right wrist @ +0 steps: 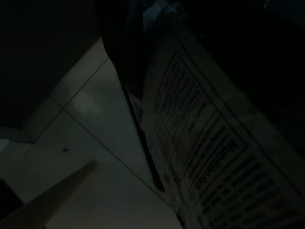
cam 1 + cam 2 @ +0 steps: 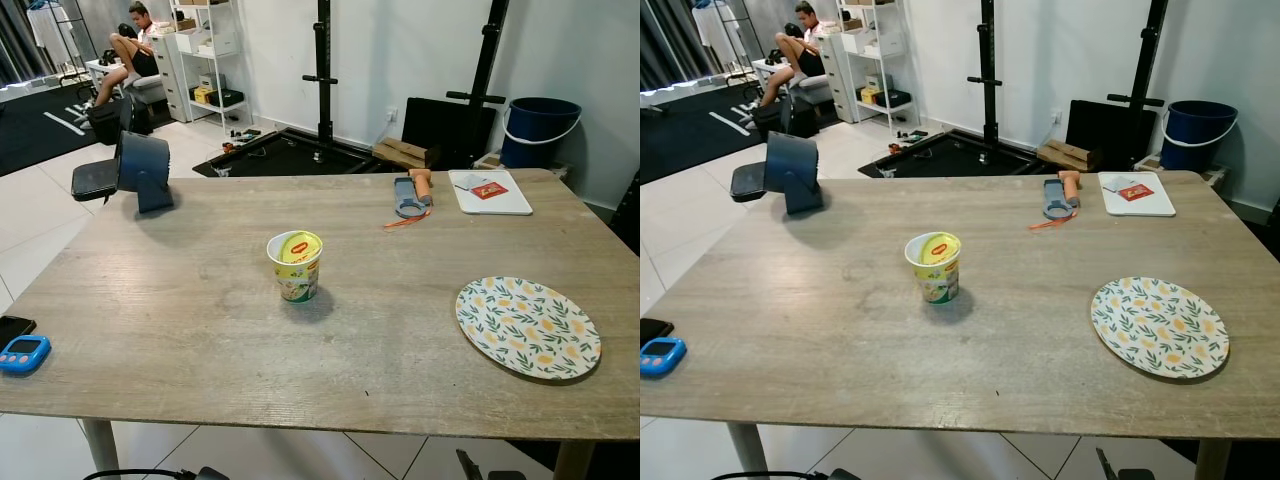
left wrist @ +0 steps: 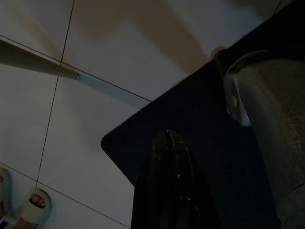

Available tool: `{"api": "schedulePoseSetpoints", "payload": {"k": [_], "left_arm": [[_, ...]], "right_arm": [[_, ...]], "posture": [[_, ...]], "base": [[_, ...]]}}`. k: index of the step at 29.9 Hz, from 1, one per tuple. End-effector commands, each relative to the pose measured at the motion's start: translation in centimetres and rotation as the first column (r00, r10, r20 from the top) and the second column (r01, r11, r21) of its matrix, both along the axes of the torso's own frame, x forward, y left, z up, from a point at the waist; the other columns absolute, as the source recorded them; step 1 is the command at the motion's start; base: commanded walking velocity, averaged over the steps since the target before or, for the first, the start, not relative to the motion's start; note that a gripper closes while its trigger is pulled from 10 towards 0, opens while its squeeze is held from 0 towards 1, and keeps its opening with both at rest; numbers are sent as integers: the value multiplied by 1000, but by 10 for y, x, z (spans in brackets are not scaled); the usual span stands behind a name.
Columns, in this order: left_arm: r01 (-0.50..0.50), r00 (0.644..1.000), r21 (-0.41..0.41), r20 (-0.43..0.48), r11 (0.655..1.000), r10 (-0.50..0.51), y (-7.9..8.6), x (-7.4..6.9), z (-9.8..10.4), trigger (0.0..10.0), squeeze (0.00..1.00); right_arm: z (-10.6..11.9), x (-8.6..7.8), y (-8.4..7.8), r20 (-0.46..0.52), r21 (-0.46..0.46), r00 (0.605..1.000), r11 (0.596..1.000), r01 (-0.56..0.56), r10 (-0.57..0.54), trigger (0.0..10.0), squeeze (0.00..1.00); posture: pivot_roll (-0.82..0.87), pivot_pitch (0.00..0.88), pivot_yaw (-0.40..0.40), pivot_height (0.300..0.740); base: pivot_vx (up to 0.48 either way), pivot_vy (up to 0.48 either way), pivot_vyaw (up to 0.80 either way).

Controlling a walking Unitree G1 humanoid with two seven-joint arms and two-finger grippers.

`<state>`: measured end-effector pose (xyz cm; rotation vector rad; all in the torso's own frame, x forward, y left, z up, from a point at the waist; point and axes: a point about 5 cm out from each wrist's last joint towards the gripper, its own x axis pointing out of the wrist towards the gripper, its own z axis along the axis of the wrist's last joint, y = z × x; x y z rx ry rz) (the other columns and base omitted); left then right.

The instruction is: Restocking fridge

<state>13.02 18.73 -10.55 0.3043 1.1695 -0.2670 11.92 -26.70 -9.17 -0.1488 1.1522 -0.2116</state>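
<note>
Carton [image 1: 209,143] with printed nutrition panel

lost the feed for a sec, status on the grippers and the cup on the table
Left gripper shut, hanging over floor tiles. Right gripper holds a printed package, dark view. Noodle cup upright mid-table, untouched. Nothing near it; plate off to its right.

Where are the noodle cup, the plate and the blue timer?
noodle cup [image 2: 296,265]: left eye view, on its side wall.
plate [image 2: 528,326]: left eye view, on its patterned face.
blue timer [image 2: 23,353]: left eye view, on its front.
</note>
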Motion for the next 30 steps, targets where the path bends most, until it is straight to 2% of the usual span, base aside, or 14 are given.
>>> {"api": "schedulePoseSetpoints", "payload": {"k": [1, 7, 10, 12, 14, 17, 20, 25, 27, 30], "left_arm": [[-14, 1000, 11, -23, 1000, 15, 6, -8, -2, 10000, 0], [3, 998, 17, -62, 1000, -2, 8, -20, -5, 10000, 0], [72, 997, 20, -39, 997, -71, 5, -7, -1, 10000, 0], [72, 997, 20, -39, 997, -71, 5, -7, -1, 10000, 0], [78, 997, 10, -7, 997, -78, 3, 6, 2, 10000, 0], [91, 996, 16, 7, 996, -91, 4, 13, 5, 10000, 0], [91, 996, 21, 5, 996, -91, 7, 14, 6, 10000, 0], [56, 998, 49, 4, 997, -56, 20, 11, 7, 10000, 0], [16, 1000, 36, 5, 999, -17, 21, 9, 6, 10000, 0], [-25, 1000, 15, -6, 1000, 25, 14, 3, 3, 10000, 0]], "right_arm": [[1, 1, -2, 19, -7, 1000, 1000, -9, 9, 10000, 0], [2, -5, -10, 14, -33, 1000, 999, 12, -12, 10000, 0], [4, -4, -12, 35, -25, 999, 999, 41, -40, 10000, 0], [4, -4, -12, 35, -25, 999, 999, 41, -40, 10000, 0], [2, -6, -10, 22, -28, 999, 999, 30, -30, 10000, 0], [1, -4, -4, 28, -15, 999, 999, 38, -38, 10000, 0], [0, -3, 0, 30, -9, 999, 999, 33, -33, 10000, 0], [-6, -7, 13, 9, 13, 1000, 1000, 29, -29, 10000, 0], [-6, -7, 14, 9, 18, 1000, 1000, 24, -24, 10000, 0], [-2, 5, 13, 30, 8, 998, 999, -48, 47, 10000, 0]], "posture": [[-180, 0, 63, 740], [-228, 0, 102, 740], [-207, 0, 101, 740], [-207, 0, 101, 740], [-216, 0, 111, 740], [-214, 0, 127, 740], [-203, 0, 133, 740], [-172, 0, 106, 740], [-167, 0, 100, 740], [-175, 0, 87, 740]], "base": [[0, 0, 0], [0, 0, 0], [0, 0, 0], [0, 0, 0], [0, 0, 0], [0, 0, 0], [0, 0, 0], [0, 0, 0], [0, 0, 0], [0, 0, 0]]}}
